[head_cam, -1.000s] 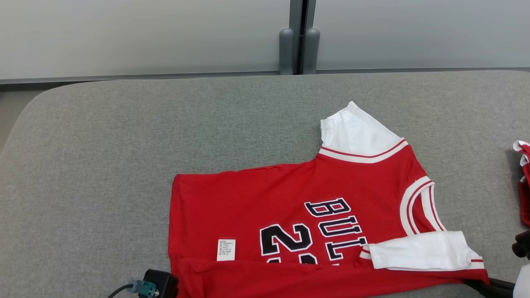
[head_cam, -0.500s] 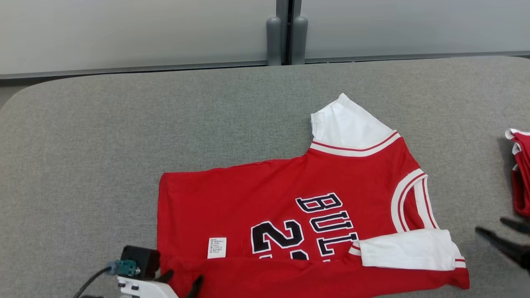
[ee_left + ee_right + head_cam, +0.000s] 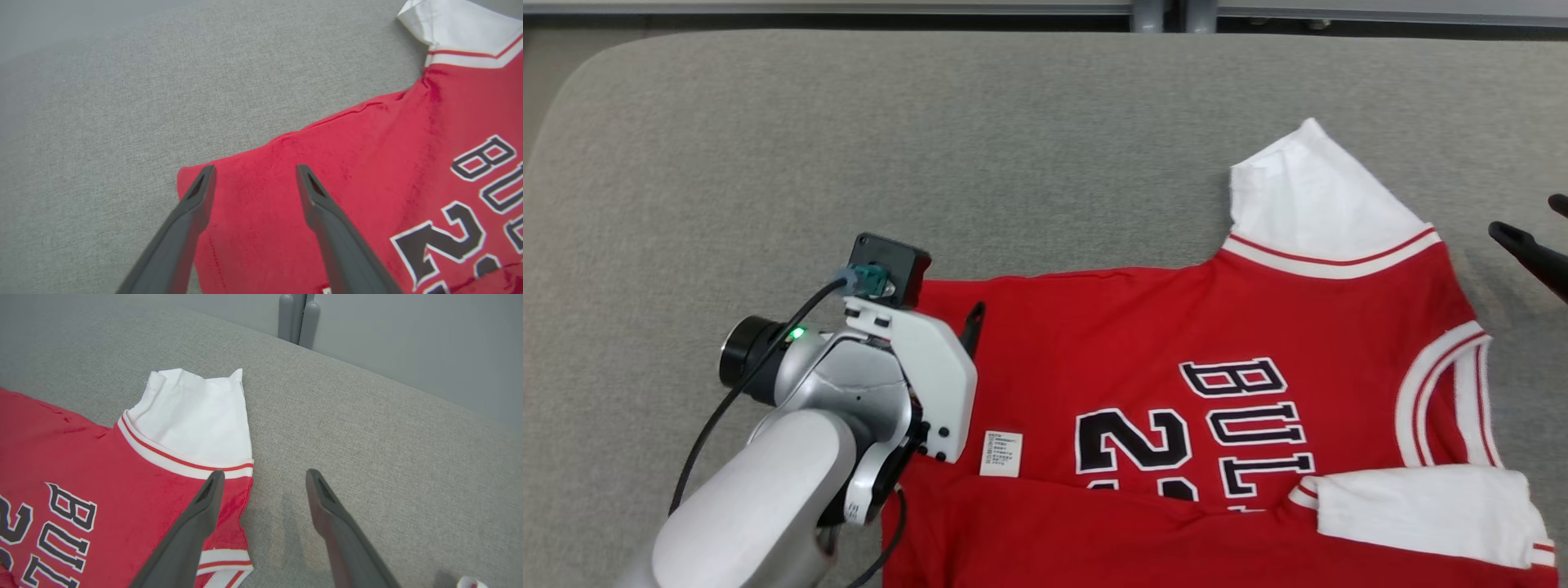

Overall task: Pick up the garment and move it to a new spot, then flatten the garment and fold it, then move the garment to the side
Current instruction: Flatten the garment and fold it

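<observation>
Grey padded surface (image 3: 768, 163), fabric-covered, wide and bare on the robot's left half. Red basketball jersey (image 3: 1135, 343) lies on its right-of-centre part, front up and turned sideways: hem toward the robot's left, neck toward its right, black-and-white lettering and number showing. The near long edge looks already turned over onto the body as a red band. So I judge the fold is in hand, with one lengthwise fold laid and the far side still to do. Pale left arm (image 3: 792, 457) reaches in from the lower left and covers the far hem corner. Far sleeve (image 3: 1307, 196), white, sticks out flat past the shoulder seam. Near sleeve (image 3: 1421, 506), white, rests on top of the turned band. Left gripper (image 3: 255, 171) has its jaws spread wide and empty over the far hem corner, one tip at the corner's edge and one over red cloth; contact cannot be told. Right gripper (image 3: 265, 475) is equally wide and empty, straddling the shoulder edge just below the far sleeve, one finger over red and one over bare grey. Next move, as I read it: both come down and pinch the far edge together, then carry it toward the robot evenly, sleeve included. Care label (image 3: 1001, 452), small and white, sits just above the fold line.
</observation>
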Controlling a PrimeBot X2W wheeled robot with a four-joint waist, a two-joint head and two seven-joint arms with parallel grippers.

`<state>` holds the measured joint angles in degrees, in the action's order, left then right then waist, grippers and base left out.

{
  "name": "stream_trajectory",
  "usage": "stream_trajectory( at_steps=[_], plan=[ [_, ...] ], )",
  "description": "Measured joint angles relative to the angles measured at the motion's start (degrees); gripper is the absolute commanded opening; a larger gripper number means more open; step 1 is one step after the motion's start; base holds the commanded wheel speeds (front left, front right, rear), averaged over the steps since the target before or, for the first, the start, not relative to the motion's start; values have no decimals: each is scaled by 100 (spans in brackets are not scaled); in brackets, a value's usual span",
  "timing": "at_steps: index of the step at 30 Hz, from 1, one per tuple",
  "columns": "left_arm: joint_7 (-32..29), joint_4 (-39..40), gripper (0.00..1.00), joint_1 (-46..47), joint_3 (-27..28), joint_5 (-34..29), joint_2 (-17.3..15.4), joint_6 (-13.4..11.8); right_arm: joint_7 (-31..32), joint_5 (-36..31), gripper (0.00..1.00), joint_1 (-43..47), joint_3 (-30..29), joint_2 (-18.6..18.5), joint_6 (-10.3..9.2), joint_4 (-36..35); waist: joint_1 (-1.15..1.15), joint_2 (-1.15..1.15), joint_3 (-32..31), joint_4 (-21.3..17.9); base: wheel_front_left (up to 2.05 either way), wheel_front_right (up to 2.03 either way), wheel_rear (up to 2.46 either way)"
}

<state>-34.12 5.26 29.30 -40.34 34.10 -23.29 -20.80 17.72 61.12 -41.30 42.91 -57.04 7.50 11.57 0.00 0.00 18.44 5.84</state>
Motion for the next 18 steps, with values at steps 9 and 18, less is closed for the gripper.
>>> stream_trajectory(
  at_steps=[9, 18],
  plan=[
    [-65, -1122, 100, 778, -354, -124, 667, 267, -63, -152, 100, -662, 354, 415, 0, 771, 0, 0, 370, 799, 0, 0, 0],
    [36, -1784, 100, 1218, -460, -186, 1026, 370, -127, -104, 100, -1011, 672, 343, 0, 1033, 0, 0, 622, 1011, 0, 0, 0]
  ],
)
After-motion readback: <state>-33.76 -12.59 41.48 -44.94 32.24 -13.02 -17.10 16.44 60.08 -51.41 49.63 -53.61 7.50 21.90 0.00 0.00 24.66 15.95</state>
